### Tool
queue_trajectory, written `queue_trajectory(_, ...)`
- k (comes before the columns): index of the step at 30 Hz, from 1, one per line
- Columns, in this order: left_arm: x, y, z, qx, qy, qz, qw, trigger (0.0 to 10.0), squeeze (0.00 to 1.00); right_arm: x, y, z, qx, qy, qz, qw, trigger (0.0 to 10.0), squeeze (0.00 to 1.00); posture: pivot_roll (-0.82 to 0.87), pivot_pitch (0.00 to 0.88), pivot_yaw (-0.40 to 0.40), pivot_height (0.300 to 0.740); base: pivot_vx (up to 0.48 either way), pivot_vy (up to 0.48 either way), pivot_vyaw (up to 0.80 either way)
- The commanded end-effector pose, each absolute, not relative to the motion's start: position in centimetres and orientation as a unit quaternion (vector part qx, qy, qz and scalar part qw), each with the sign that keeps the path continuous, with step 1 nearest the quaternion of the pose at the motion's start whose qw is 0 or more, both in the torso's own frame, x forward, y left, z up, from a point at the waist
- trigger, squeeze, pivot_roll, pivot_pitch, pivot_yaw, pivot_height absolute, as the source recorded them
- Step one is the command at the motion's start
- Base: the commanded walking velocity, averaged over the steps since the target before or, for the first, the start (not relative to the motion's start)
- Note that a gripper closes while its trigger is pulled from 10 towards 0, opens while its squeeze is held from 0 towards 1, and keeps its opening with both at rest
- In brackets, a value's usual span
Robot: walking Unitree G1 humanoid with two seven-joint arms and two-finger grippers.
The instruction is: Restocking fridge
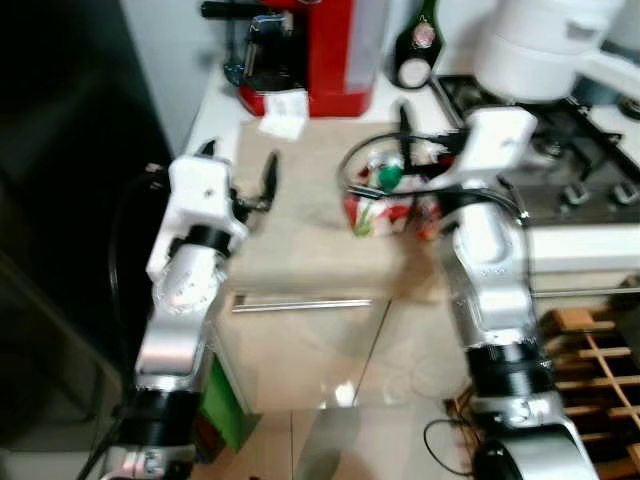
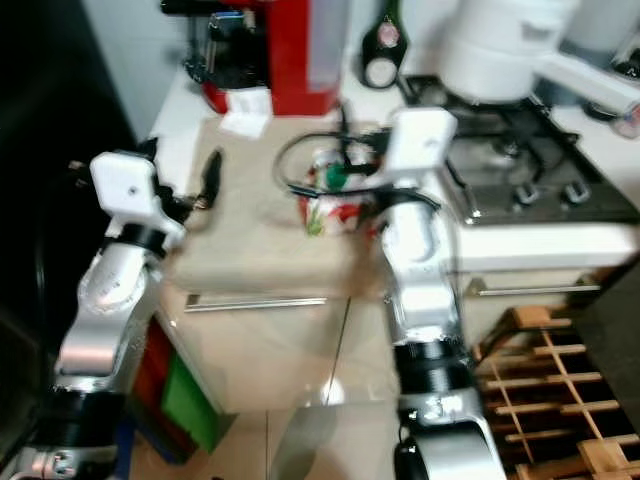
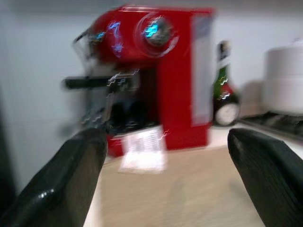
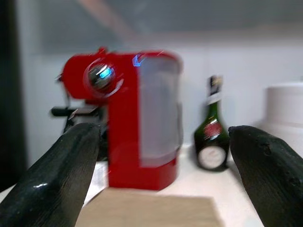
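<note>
Step in hand: approach to the goods on the worktop [image 1: 300,240]; nothing lifted yet, restocking judged barely begun.
Task's thing: clear bag of groceries [image 1: 385,195], red, white and green packs inside, resting mid-worktop in front of the red coffee machine [image 1: 310,50].
Left tool [image 1: 240,178]: raised over the worktop's left part, spread wide, holding nothing; bag well off to its right.
Right tool [image 4: 156,175]: spread wide in the right wrist view, empty, aimed at the coffee machine and dark bottle [image 4: 212,142]; wrist just above the bag, so bag below and beneath its line of sight.
Fridge: possibly the dark mass at far left; cannot tell.
Next move: lower the right tool onto the bag, close on a fold or handle loop; soft film likely to sag, contents to shift.
</note>
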State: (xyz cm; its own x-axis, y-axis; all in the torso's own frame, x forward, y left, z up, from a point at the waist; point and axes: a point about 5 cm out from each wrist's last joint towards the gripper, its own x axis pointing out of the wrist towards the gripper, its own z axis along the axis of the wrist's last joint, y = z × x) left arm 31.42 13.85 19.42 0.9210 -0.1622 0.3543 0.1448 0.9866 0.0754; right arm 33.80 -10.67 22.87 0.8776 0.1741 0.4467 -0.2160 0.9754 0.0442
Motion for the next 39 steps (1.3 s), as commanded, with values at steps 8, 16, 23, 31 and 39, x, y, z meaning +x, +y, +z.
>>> queue_trajectory(8, 31.4, 13.1, 19.7, 0.023, -0.190, -0.092, 0.977, 10.0, 0.00, 33.4, -11.2, 23.2, 0.067, -0.225, 0.091, 0.968, 10.0, 0.00, -0.01, 0.000, 0.014, 0.740, 0.000, 0.000, 0.00)
queue_trajectory(16, 31.5, 12.8, 19.5, 0.026, -0.184, -0.100, 0.977, 10.0, 0.00, 33.6, -11.4, 22.0, 0.095, -0.188, 0.088, 0.974, 10.0, 0.00, -0.01, 0.000, 0.021, 0.740, 0.000, 0.000, 0.00)
queue_trajectory(23, 31.4, 12.7, 19.3, 0.029, -0.178, -0.103, 0.978, 10.0, 0.00, 35.3, -11.6, 20.2, 0.100, -0.125, 0.075, 0.984, 10.0, 0.00, -0.01, 0.000, 0.021, 0.740, 0.000, 0.000, 0.00)
queue_trajectory(31, 30.9, 12.9, 19.1, 0.031, -0.176, -0.096, 0.979, 10.0, 0.00, 36.4, -9.6, 22.9, 0.100, -0.148, 0.112, 0.977, 10.0, 0.00, 0.01, 0.000, 0.004, 0.740, 0.000, 0.000, 0.00)
queue_trajectory(39, 30.5, 12.9, 18.8, 0.032, -0.170, -0.093, 0.981, 10.0, 0.00, 36.7, -7.9, 23.6, 0.107, -0.142, 0.135, 0.975, 10.0, 0.00, 0.02, 0.000, -0.006, 0.740, 0.000, 0.000, 0.00)
